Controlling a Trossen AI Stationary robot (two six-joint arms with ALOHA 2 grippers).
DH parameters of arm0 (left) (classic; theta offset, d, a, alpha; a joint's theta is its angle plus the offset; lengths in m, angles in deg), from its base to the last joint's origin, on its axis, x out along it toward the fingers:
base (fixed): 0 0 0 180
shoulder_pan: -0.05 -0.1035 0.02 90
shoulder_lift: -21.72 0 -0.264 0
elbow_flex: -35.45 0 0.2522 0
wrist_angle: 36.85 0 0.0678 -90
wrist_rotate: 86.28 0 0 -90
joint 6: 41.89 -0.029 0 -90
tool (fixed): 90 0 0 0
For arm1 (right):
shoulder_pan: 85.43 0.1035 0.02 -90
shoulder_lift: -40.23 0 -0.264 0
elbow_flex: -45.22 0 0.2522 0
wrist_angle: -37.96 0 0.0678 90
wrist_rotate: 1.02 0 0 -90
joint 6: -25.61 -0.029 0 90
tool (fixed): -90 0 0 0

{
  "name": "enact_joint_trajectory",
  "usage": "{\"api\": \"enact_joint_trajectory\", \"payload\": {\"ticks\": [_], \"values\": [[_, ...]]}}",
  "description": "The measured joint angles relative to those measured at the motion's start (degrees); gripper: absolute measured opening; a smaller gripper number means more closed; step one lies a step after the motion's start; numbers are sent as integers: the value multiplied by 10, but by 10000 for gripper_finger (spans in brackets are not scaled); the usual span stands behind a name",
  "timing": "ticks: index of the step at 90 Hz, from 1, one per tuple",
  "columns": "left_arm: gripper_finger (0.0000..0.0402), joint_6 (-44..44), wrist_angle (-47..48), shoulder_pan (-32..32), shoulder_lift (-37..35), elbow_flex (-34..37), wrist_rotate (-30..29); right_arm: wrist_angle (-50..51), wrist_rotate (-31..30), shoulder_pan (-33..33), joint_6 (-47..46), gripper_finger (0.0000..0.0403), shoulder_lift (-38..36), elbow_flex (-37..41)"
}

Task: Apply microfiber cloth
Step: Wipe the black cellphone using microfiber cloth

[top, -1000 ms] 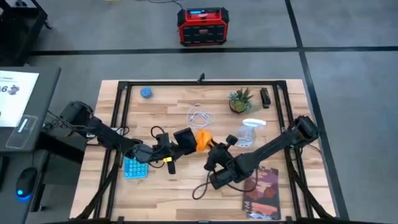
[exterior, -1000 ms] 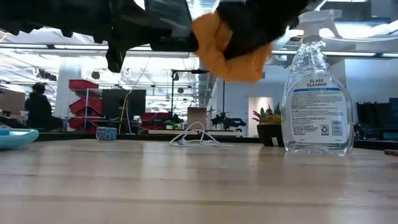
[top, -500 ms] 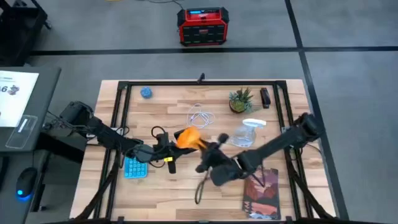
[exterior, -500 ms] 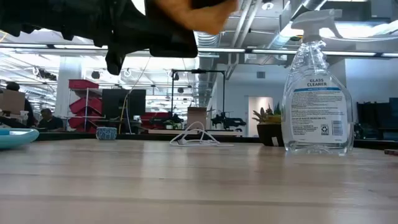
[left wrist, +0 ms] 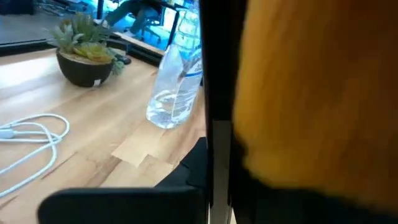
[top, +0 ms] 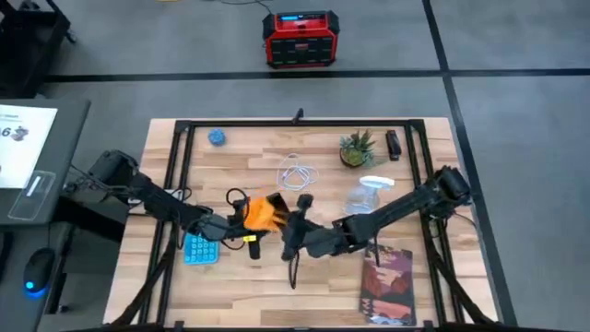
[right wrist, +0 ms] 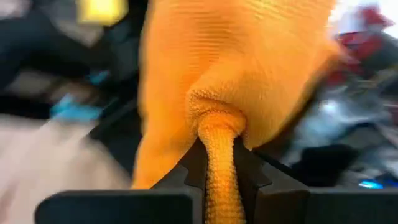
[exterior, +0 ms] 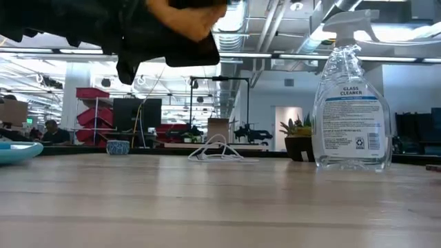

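Light wooden plank counter [top: 277,286] bounded by a black metal frame [top: 173,175]. Resting on it: a small blue round object [top: 216,137] near the far left corner; a coiled white cable [top: 296,172] at the far centre; a small potted green plant in a dark bowl [top: 355,148] beside a black rectangular device [top: 394,145]; a clear plastic glass-cleaner spray bottle [top: 366,195], standing upright; a blue calculator [top: 199,249] toward the left; a dark reddish book [top: 387,286] at the near right.
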Motion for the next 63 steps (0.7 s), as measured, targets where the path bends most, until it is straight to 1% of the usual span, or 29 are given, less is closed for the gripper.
{"api": "enact_joint_trajectory", "payload": {"ticks": [2,10,13,16,23,30,34,39,47,52,54,58,63], "values": [[13,-2,0,-1,0,0,0,1,-23,1,-5,20,0,0],[13,-6,-10,-2,-1,0,-7,-16,-159,8,-2,20,-6,1],[13,-6,-10,-2,-1,0,-6,-39,-186,8,12,20,-9,1],[13,-6,-10,-1,-1,0,-3,-72,-197,7,29,20,-13,0],[13,-7,-10,-1,-1,0,1,-126,-189,6,64,20,-22,0],[13,-9,-8,1,-1,0,13,-130,-123,4,73,20,-22,0],[13,-11,-6,1,-1,0,21,-107,-77,4,66,20,-21,0],[13,-11,-7,1,-1,0,22,-56,-36,3,42,20,-19,0],[13,-8,-2,0,0,0,14,43,0,0,-12,20,-19,0],[13,-7,1,0,0,0,10,99,-1,0,-43,20,-19,-1],[13,-7,2,0,0,0,8,113,-11,1,-52,20,-19,-1],[13,-7,2,-1,0,0,5,123,-49,6,-64,20,-19,-1],[13,-6,-2,-1,0,0,-1,108,-115,12,-64,20,-18,1]]}}
